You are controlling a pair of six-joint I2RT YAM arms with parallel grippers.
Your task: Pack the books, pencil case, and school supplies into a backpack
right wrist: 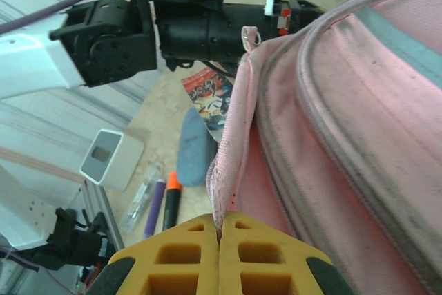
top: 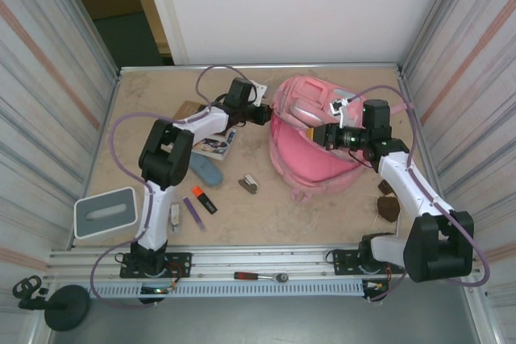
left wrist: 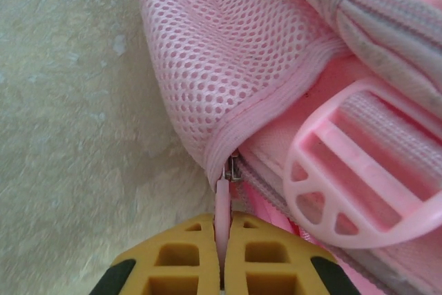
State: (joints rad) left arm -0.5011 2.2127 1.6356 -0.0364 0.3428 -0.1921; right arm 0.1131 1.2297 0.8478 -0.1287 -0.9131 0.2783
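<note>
My left gripper [left wrist: 222, 243] is pinched shut on the zip pull [left wrist: 222, 202], and my right gripper [right wrist: 219, 240] is clamped on the rim of the backpack [top: 310, 155], which lies right of centre on the table. I judge the zip will run best if I pull along its track while the right hand keeps the fabric taut. The left wrist view shows the slider [left wrist: 233, 168] under the mesh [left wrist: 221, 53], while the top view shows the books [top: 216, 145] and pencil case [top: 206, 170] lying outside the bag.

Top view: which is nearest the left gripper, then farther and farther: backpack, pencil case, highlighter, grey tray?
1. Backpack, held in the left gripper.
2. Pencil case, toward the near edge.
3. Highlighter, closer to that edge.
4. Grey tray, near-left corner.
</note>
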